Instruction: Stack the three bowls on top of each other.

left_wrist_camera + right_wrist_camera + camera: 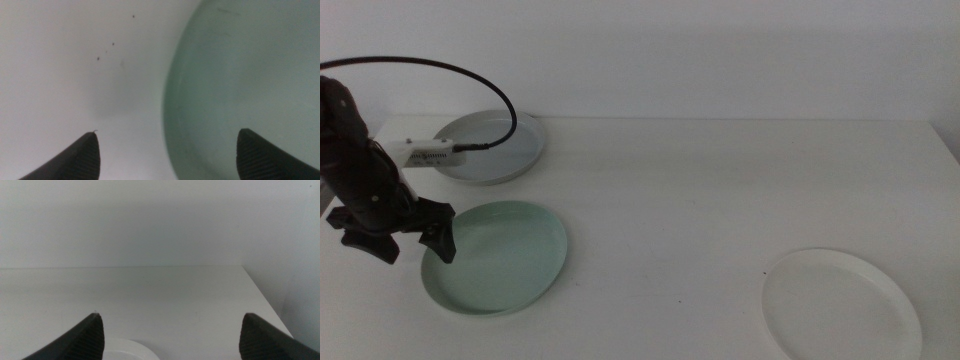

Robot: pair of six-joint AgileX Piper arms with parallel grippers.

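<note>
Three bowls lie apart on the white table. The mint green bowl (498,255) sits at front left, and my left gripper (408,240) hangs open over its left rim, one jaw above the bowl and one above the bare table. The left wrist view shows that green bowl (250,80) with its rim running between the jaws of the left gripper (167,155). Behind it at the back left rests the light grey bowl (492,148). The white bowl (840,305) lies at front right. My right gripper (170,335) waits open outside the middle view, with the white bowl's edge (127,350) just beyond its jaws.
A black cable (470,75) arcs from the left arm over the grey bowl. The table's right edge (945,150) and a plain white wall behind bound the space. Small dark specks (107,47) mark the table by the green bowl.
</note>
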